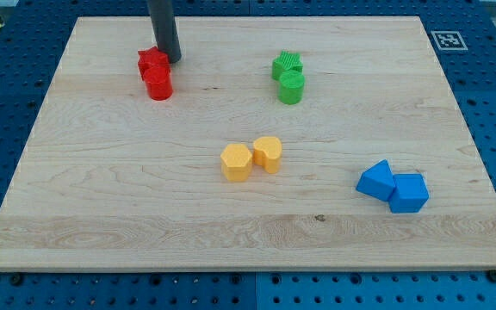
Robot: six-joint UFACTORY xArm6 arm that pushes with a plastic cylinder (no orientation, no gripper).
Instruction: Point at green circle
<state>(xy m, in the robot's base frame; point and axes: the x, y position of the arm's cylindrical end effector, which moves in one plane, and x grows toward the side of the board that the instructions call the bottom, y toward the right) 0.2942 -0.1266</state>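
Green is the colour to watch, and the green circle [291, 87] is sitting in the upper middle of the wooden board [102, 207], a short round block pressed right up against the green star [287, 64] just above it in the view. Nothing is crowding it from the view's left, right or bottom, so bare wood is lying open on those sides. Moving outward, two yellow blocks [250, 158] are sitting side by side near the board's centre, below the green pair, and two blue blocks [393, 187] are huddling together toward the view's lower right. Far over at the view's upper left, two red blocks [155, 73] are stacked close, one above the other, and that is where the arm is working: the dark rod is coming down from the view's top edge, and the robot's tip [171, 58] is resting on the wood just beside the upper red block, on its right. Being a plain rod, it is holding nothing and has nothing to open or close. So the pointing job is looking barely begun: the tip is well apart from the green circle, and a long slide toward the view's right is what seems to be left.
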